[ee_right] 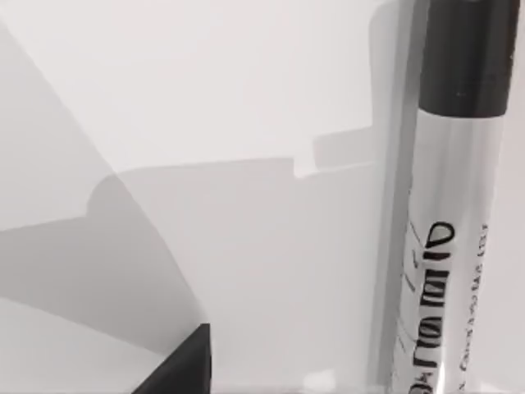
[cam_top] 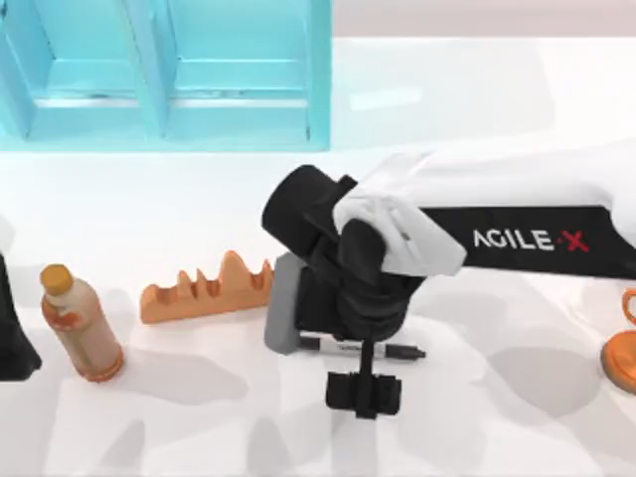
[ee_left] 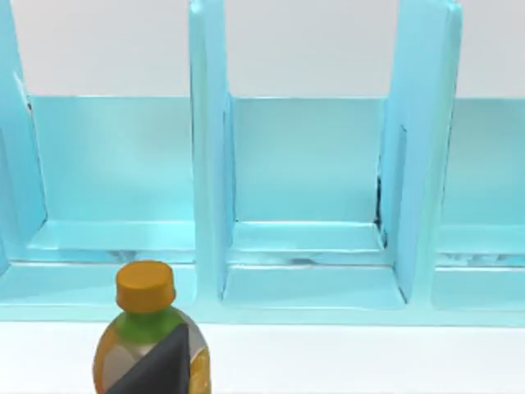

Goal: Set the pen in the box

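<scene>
The pen is a slim black marker with a pale printed band, lying flat on the white table a little right of centre. My right arm reaches in from the right, and its gripper hangs low over the pen, open and holding nothing. The right wrist view shows the pen close up on the bare table, with one dark fingertip off to its side and not touching it. The box is a turquoise case with several compartments at the back left; its dividers also face the left wrist camera. My left arm stays parked at the table's left edge.
An orange notched block lies left of the pen. A tea bottle with an orange cap stands near the left arm, also seen in the left wrist view. An orange object sits at the right edge.
</scene>
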Robot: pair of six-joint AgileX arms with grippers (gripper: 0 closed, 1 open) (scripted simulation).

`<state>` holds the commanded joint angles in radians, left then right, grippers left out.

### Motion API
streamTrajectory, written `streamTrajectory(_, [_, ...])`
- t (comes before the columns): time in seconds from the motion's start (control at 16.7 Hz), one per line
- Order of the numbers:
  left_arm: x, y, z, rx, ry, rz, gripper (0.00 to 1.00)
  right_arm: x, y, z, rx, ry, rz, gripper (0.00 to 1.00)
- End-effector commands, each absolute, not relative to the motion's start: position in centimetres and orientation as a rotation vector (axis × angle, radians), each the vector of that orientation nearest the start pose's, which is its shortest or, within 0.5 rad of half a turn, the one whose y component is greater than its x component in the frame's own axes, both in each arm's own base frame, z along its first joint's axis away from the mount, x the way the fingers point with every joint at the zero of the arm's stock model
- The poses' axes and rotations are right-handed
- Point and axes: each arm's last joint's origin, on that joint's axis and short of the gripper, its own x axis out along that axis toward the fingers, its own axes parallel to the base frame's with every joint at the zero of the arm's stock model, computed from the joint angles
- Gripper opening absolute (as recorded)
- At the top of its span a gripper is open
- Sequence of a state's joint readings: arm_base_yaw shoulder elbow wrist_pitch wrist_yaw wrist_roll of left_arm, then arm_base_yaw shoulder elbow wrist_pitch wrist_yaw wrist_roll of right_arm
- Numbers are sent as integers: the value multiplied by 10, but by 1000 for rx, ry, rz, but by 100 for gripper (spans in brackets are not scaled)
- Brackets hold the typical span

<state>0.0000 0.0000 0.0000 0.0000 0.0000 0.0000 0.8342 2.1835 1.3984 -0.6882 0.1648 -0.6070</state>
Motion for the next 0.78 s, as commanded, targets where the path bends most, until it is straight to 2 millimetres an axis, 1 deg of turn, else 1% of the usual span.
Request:
streamTrajectory(0.3, [106,-1,160,0,0,0,100,272,299,84,-1215,1140,970,100])
streamTrajectory(0.78, [106,-1,160,0,0,0,100,272,299,84,-1215,1140,970,40])
